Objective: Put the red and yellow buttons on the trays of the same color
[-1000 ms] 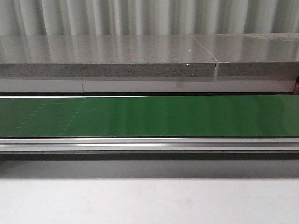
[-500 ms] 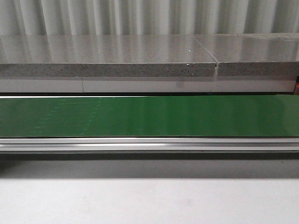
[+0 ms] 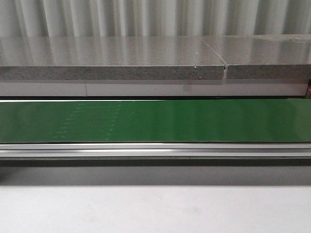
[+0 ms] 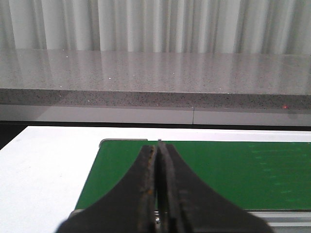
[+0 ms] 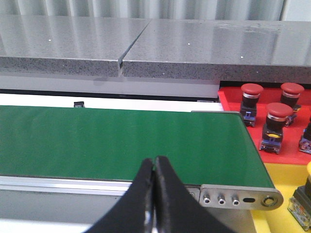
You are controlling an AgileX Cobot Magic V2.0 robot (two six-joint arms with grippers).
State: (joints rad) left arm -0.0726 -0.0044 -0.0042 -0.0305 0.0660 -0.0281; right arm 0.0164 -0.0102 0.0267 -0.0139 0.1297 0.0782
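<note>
- Faint pale marks on the green belt (image 3: 155, 121) have drifted rightward since the earlier front pictures; nothing else in that view has changed.
- That belt is the landmark: a smooth, glossy green strip running across the front view, edged on its near side by a ribbed metal rail (image 3: 155, 150).
- Behind the belt runs a speckled grey stone counter (image 3: 112, 58) with a seam (image 3: 225, 65) between two slabs, and behind that a pale pleated curtain (image 3: 146, 17).
- In front of the belt lies a plain white table (image 3: 155, 208).
- Left gripper (image 4: 158, 145) hangs over the belt's left end, its dark curved fingers pressed together with nothing between them; one inner edge looks rust-stained.
- Right gripper (image 5: 154, 162) hangs over the belt's right end, fingers likewise pressed together and empty.
- Beside the belt's right end a red tray (image 5: 233, 104) holds three red buttons (image 5: 280, 112), round mushroom caps on dark bodies; a fourth body is cut off at the frame edge.
- Next to it sits a yellow tray (image 5: 279, 174), with one button (image 5: 303, 204) only partly visible.
</note>
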